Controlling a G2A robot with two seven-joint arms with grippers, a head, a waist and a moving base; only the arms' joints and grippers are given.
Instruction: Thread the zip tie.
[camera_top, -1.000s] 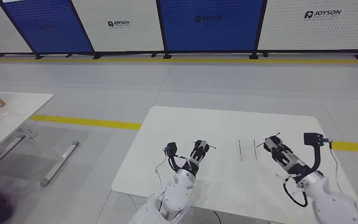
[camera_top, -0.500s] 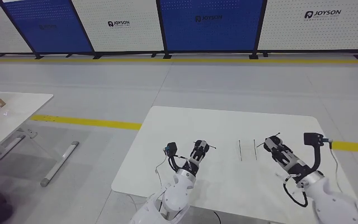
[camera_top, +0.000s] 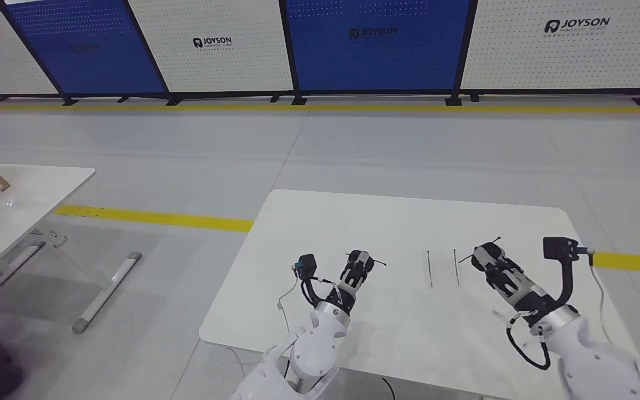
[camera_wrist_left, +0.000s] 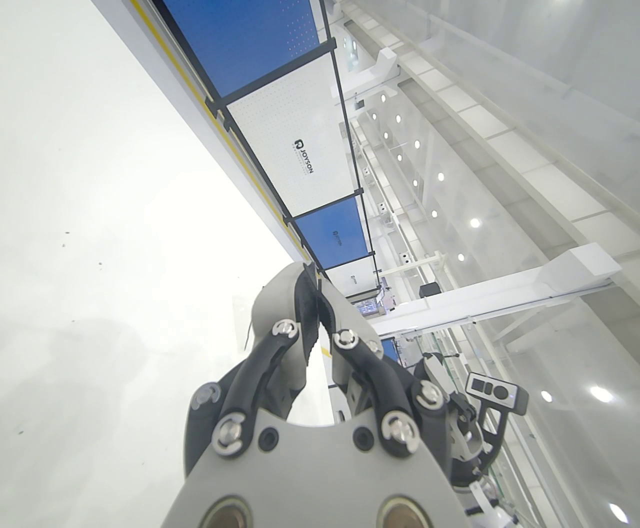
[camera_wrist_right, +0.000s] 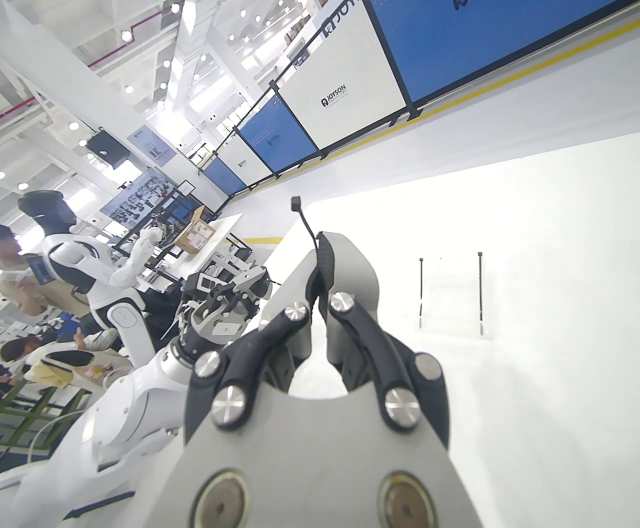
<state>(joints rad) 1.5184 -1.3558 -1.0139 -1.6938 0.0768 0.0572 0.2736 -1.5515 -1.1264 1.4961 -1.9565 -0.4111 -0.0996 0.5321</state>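
Notably, your right gripper (camera_wrist_right: 318, 250) is clamped on the zip tie (camera_wrist_right: 297, 203) near its middle, leaving the slot free to aim, while your left gripper (camera_wrist_left: 311, 276), well apart over the table (camera_top: 400, 215), is pinched on a thin black strip (camera_wrist_left: 248, 339), likely another tie, with two spare ties (camera_wrist_right: 480, 290) lying between.

We're in a big industrial test hall: blue-and-white perforated partitions (camera_top: 380, 45), yellow floor line (camera_top: 150, 217), high ceiling with spotlights (camera_wrist_left: 475, 222), second humanoid robot (camera_wrist_right: 75, 260) by far benches.
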